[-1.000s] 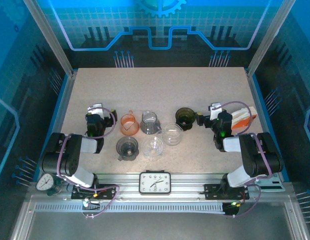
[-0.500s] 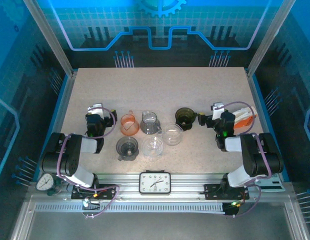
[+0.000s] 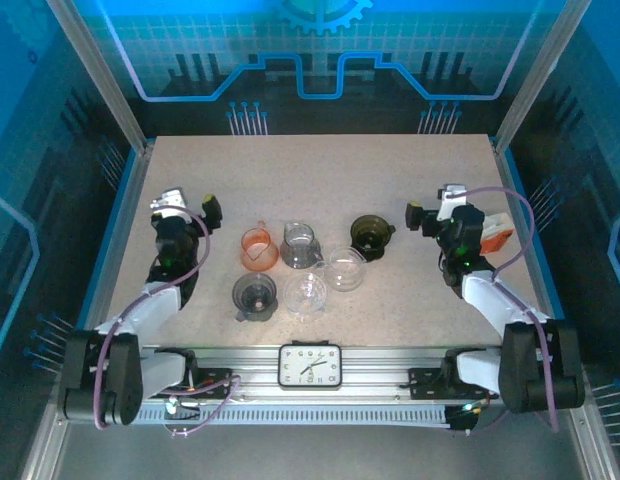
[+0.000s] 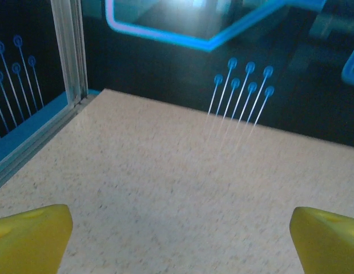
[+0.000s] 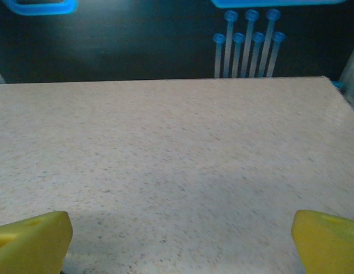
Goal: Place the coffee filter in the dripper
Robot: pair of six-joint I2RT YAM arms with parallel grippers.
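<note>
While both arms reach out over the counter point(image 3: 320, 170), the left tool point(image 3: 187, 206) hangs near the left edge, its jaws spread wide with nothing between them. From its own camera the yellow fingertips point(image 4: 29, 237) sit in the two bottom corners, with bare speckled surface ahead. Over on the other side the right tool point(image 3: 445, 212) gapes just as wide and just as empty, its yellow pads point(image 5: 29, 240) framing bare counter too. Just behind it, near the right edge, lies an orange-and-white packet point(image 3: 497, 233), which I take for the coffee filters.

Between the arms stands a cluster of small vessels:
- an orange jug point(image 3: 258, 247)
- a smoky glass jug point(image 3: 301, 245) beside it
- a dark olive dripper point(image 3: 370, 235) nearest the right tool
- two clear ones, which I cannot name for sure
- a dark grey dripper point(image 3: 255, 296) toward the front
</note>
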